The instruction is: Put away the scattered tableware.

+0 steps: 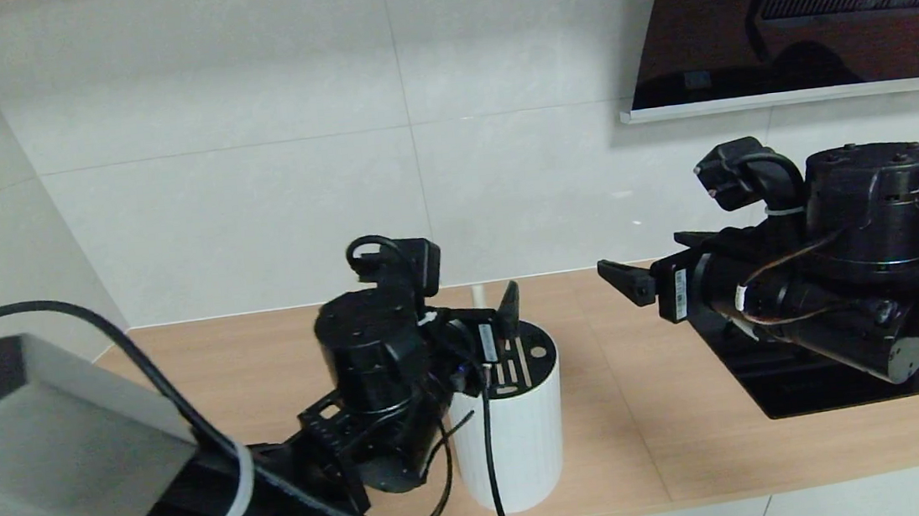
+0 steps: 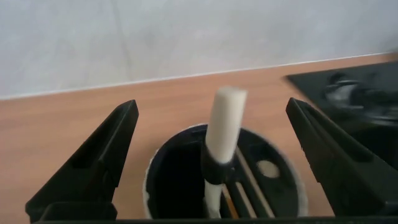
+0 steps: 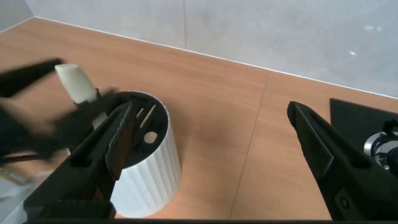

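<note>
The left gripper's fingers point(image 2: 93, 162) are spread wide, one on each side of the cream-handled utensil point(image 2: 225, 118), and neither touches it. The utensil stands in the black slotted top of the white ribbed holder point(image 1: 520, 446), with its handle leaning a little and poking up between the fingers. The left gripper point(image 2: 211, 106) reaches in level from the left above the holder, which sits on the bench point(image 1: 628, 427) near the front edge.

The piece looks delivered, so the step in hand is most likely getting clear of it. The safest way out is straight back with the fingers kept spread. Any sideways swing should wait until the fingertips are clear of the handle. An early sideways move could catch the leaning handle, which might lever the utensil out or rock the holder.

The right gripper point(image 3: 210, 112) hovers above the bench between the holder and the black cooktop point(image 1: 775, 388). Its fingers are also wide apart and hold nothing. It is best held off to that side so the left arm's path is free.
</note>
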